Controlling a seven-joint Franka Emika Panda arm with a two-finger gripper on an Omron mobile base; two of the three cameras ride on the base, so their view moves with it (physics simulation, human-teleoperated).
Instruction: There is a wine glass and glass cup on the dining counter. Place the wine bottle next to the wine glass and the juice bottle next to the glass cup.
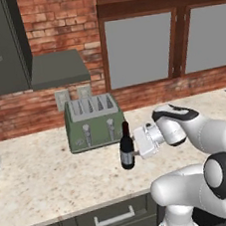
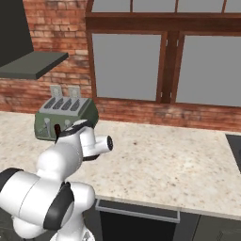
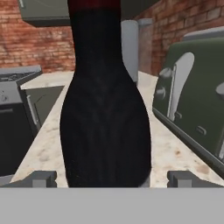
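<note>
While the gripper (image 1: 134, 154) stands open astride the wine bottle (image 1: 126, 148) mid-counter before the toaster (image 1: 94, 121), an off-centre closure may topple it.

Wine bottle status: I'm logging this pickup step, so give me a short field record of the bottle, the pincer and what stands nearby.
bottle: wine bottle, dark, red cap, pale label, upright
location: wall counter, in front of the toaster, apart from it
pincer: pincer reaches in from the bottle's right, level with its body
fingers: one tip on each side of the bottle, gaps visible, no contact seen
grasp: not yet closed
backdrop: brick wall, windows
</note>
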